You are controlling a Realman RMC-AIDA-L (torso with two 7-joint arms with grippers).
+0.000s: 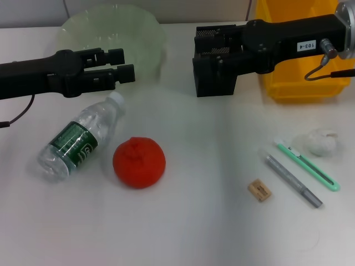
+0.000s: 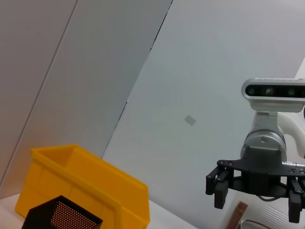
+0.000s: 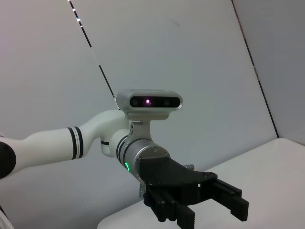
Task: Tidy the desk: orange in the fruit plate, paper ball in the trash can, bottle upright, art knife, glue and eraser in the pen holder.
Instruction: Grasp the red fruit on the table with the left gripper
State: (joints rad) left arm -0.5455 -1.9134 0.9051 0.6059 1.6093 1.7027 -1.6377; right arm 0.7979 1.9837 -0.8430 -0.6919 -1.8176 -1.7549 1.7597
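The orange (image 1: 139, 162) lies on the white desk beside the clear bottle (image 1: 77, 141), which is on its side. The pale green fruit plate (image 1: 113, 36) stands at the back left. My left gripper (image 1: 125, 64) hovers open above the bottle's cap and also shows open in the right wrist view (image 3: 214, 217). My right gripper (image 1: 206, 44) hangs open over the black mesh pen holder (image 1: 213, 77), empty in the left wrist view (image 2: 255, 202). At the right lie the paper ball (image 1: 320, 141), green art knife (image 1: 308, 164), grey glue (image 1: 293, 180) and eraser (image 1: 259, 190).
The yellow trash can (image 1: 302, 50) stands at the back right, behind the right arm, next to the pen holder (image 2: 62, 217). A grey wall rises behind the desk.
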